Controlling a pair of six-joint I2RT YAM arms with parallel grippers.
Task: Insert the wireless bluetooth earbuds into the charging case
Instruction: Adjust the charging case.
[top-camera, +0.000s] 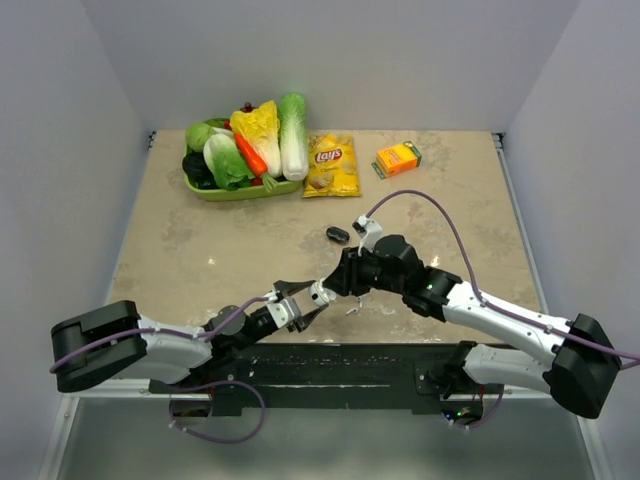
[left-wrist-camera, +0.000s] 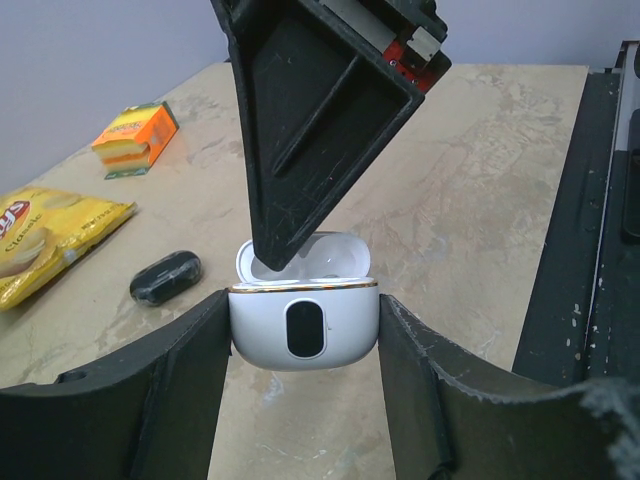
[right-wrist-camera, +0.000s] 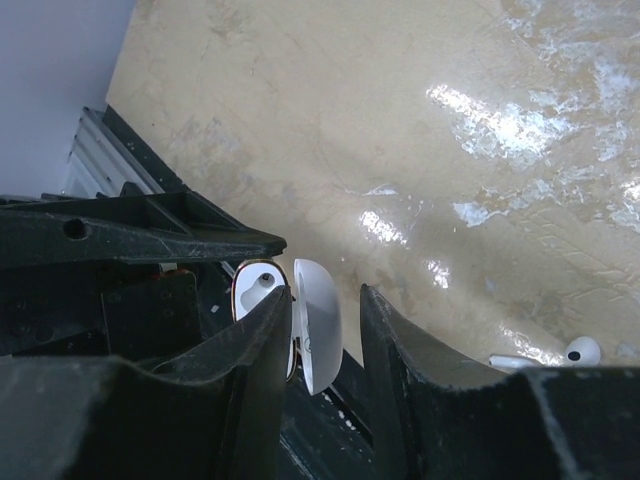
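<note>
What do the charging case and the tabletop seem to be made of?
Charging case: apparently hard white plastic, glossy, judging by its smooth moulded curves and soft highlights; a thin gold-coloured rim looks metallic. Tabletop: beige, marble-veined and polished, with bright glare patches; real stone or printed laminate, I cannot tell.

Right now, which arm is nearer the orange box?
Right. The right arm reaches across mid-table, with its wrist on the near side of the orange box. The left arm lies low along the near edge, far to the box's left.
</note>
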